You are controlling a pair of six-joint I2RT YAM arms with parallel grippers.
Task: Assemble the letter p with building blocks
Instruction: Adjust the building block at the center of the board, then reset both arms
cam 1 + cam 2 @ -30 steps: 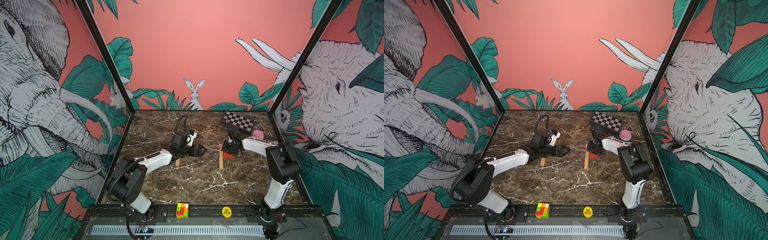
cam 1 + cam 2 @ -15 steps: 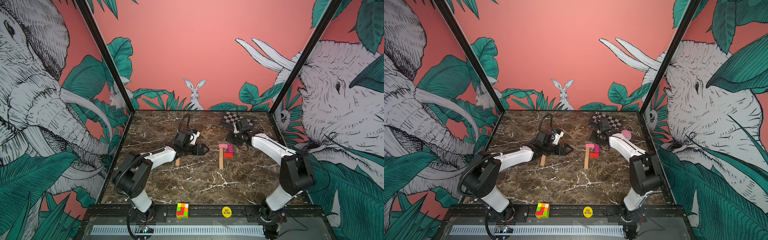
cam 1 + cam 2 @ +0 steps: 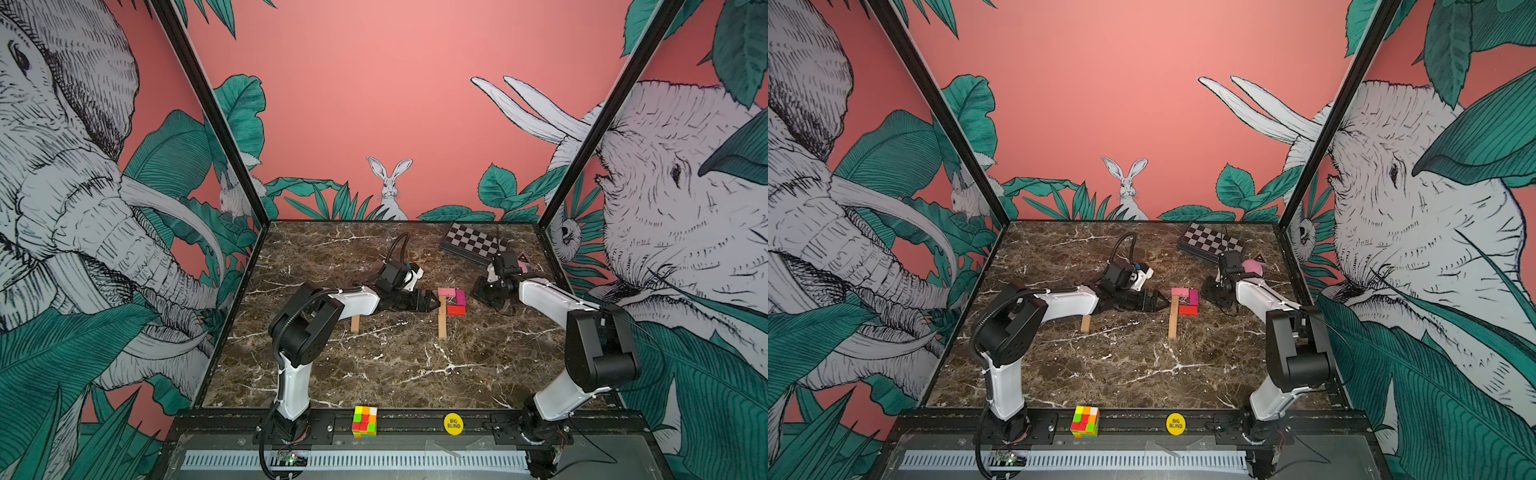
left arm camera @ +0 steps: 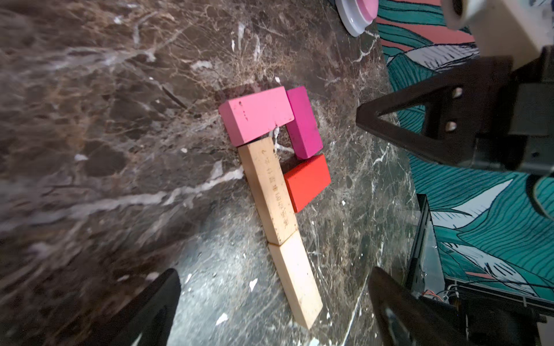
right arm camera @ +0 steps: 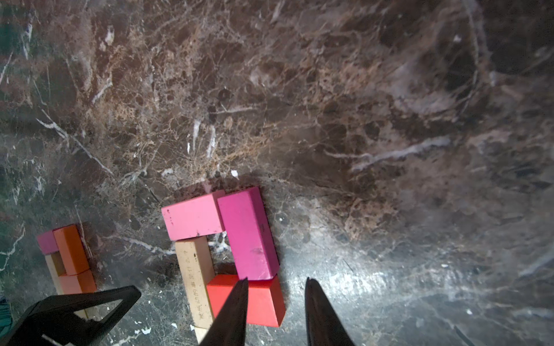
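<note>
Your letter lies flat on the table (image 3: 374, 365), mid-table, slightly right of centre. The stem is two tan blocks (image 4: 268, 188) laid end to end, running near to far. The pink block (image 4: 256, 115) lies across the stem's far end. The magenta block (image 4: 302, 122) runs nearward from the pink one on the right side. The red block (image 4: 307, 182) closes the loop against the stem, with a small bare gap inside.

Your left tool (image 3: 432, 300) sits low just left of the letter's top. Its fingers are spread wide and empty, clear of the blocks.

Your right tool (image 5: 276, 280) is just right of the letter, fingers partly apart with nothing between them. In the right wrist view one tip overlaps the red block; can't tell if it touches.

A second cluster with an orange block (image 5: 70, 254) lies further left under your left arm. Only a tan plank (image 3: 355, 324) of it shows in both top views. The checkered box (image 3: 473, 243) is far right.
</note>
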